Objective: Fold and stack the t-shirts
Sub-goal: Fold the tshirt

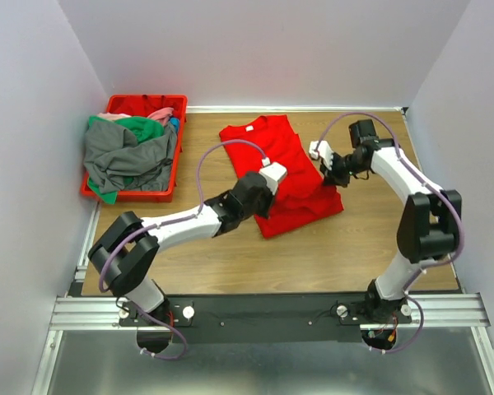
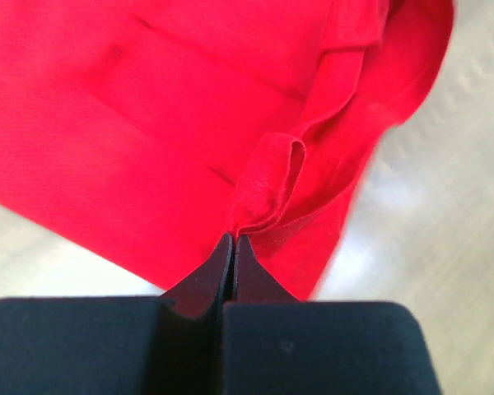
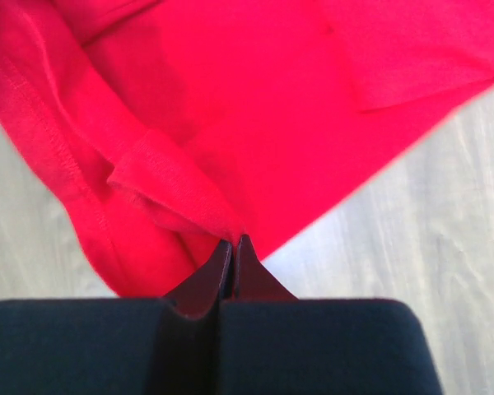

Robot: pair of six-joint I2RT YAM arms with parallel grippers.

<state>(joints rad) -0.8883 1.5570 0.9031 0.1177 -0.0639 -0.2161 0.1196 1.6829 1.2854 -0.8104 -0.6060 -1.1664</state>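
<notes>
Lying on the wooden table (image 1: 313,255) just to the right of the red crate (image 1: 128,100), the red t-shirt (image 1: 272,156) is spread with its collar and small white neck label (image 1: 249,129) toward the far wall, on a level with the crate's far end, and its lower part rumpled and doubled over, nearer to the arms than the crate's near end. The left gripper (image 2: 233,243) meets the garment on the side that faces the crate; its two dark fingers are pressed together, and a small looped fold of red cloth rises straight from their tips, so the pincer is pinching the shirt's edge. The right gripper (image 3: 233,241) meets the garment on the side away from the crate; its fingers are likewise pressed together, with a stitched hem fold caught at their tips. In both wrist views pale wood shows beside the cloth, and the fabric around each pinch is drawn into creases. Both arms reach from their bases at the near edge of the table, the left one passing in front of the crate's near right corner. Inside the crate sits a loose heap of other t-shirts: a grey one (image 1: 119,152) on top, draped over the near and left walls, a green one (image 1: 136,127) behind it, and a pink one (image 1: 160,113) at the crate's far end.
</notes>
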